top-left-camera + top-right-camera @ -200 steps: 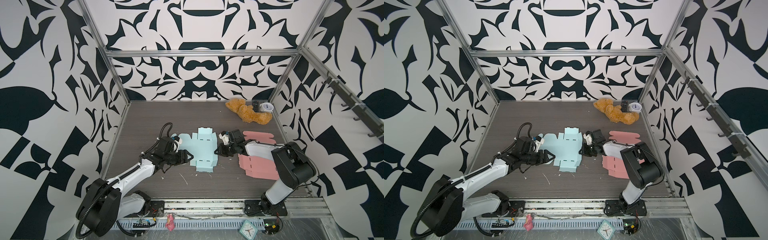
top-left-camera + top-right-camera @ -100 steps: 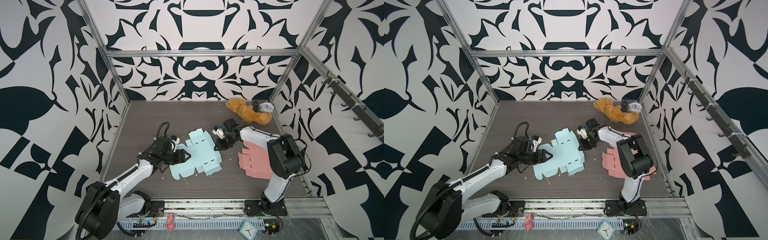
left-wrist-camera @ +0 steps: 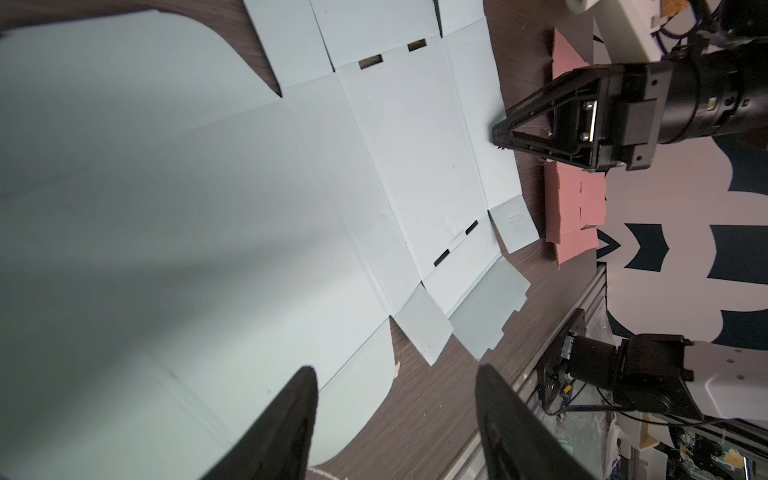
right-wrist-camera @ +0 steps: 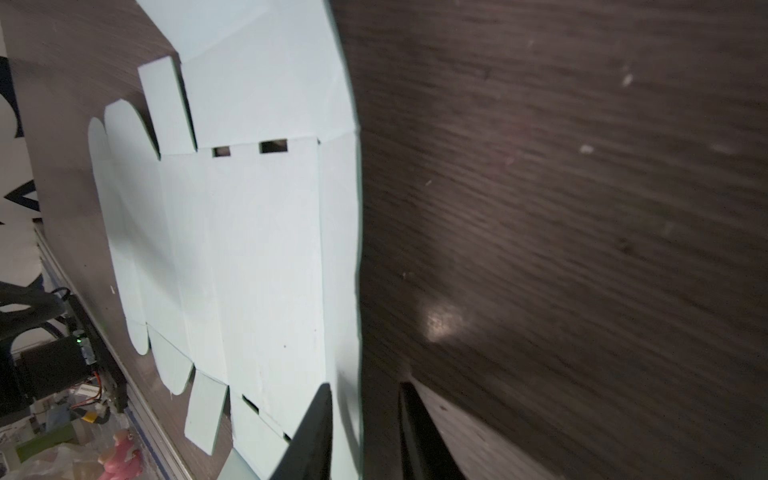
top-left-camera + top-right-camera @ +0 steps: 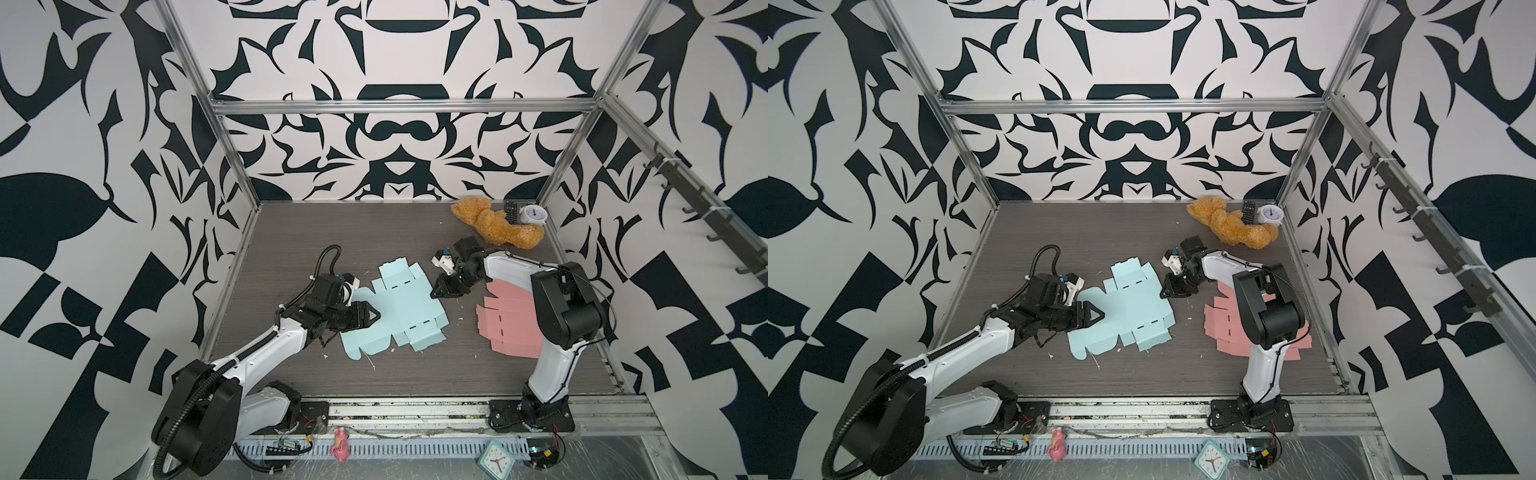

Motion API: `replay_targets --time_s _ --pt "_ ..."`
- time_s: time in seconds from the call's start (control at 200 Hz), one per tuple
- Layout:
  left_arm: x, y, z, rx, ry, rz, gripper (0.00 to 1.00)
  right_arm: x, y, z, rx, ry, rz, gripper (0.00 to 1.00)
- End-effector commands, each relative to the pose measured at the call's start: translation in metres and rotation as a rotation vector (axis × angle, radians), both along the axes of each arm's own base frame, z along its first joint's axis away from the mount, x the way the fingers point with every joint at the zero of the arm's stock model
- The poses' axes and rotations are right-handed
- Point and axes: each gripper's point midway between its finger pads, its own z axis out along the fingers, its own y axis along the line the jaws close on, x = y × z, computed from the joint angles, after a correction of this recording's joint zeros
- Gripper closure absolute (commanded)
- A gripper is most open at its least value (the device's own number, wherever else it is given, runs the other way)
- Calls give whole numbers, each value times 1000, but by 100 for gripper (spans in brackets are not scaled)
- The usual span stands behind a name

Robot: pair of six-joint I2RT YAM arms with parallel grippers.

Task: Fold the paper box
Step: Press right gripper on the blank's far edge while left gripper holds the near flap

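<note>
Dark wood-grain surface (image 5: 291, 232): the left claw (image 5: 374, 318) hangs released over the leftward-pointing rounded flaps of the flat, unfolded blue paper box (image 5: 399, 307) at centre. Its long axis runs across to the right claw (image 5: 434, 293), slightly parted and empty at the straight edge. Pink cardboard (image 5: 511, 328) lies rightmost.

The blue box blank (image 5: 399, 307) has spun counterclockwise under me. Its rounded flap (image 5: 352, 350), at nine o'clock a second ago, now points to seven. My right gripper (image 5: 435, 294), then pinched tight on the blank's three o'clock edge, has eased its jaws apart and the edge lies loose between them. My right forearm (image 5: 500, 262) has swung toward twelve o'clock, still over the pink sheet (image 5: 511, 332).
</note>
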Motion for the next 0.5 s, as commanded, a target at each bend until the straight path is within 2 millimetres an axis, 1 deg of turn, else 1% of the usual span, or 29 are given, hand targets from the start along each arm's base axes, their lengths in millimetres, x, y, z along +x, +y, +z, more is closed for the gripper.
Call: replay_targets --time_s 0.0,0.105,0.26,0.345,0.39,0.495 --pt "6 -4 11 -15 -23 -11 36 8 8 14 109 -16 -46 70" --pt "8 -5 14 -18 -35 -13 36 9 9 12 123 -7 -57 72" --pt "14 -9 14 -21 -33 -18 36 10 10 12 129 -7 -61 83" --pt "19 -12 15 -21 -29 -20 39 11 9 15 124 -14 -58 89" --pt "21 -14 16 -25 -32 -20 40 11 10 16 128 -14 -56 90" --pt "27 -16 22 -32 -51 -19 42 9 12 16 136 -7 -52 90"
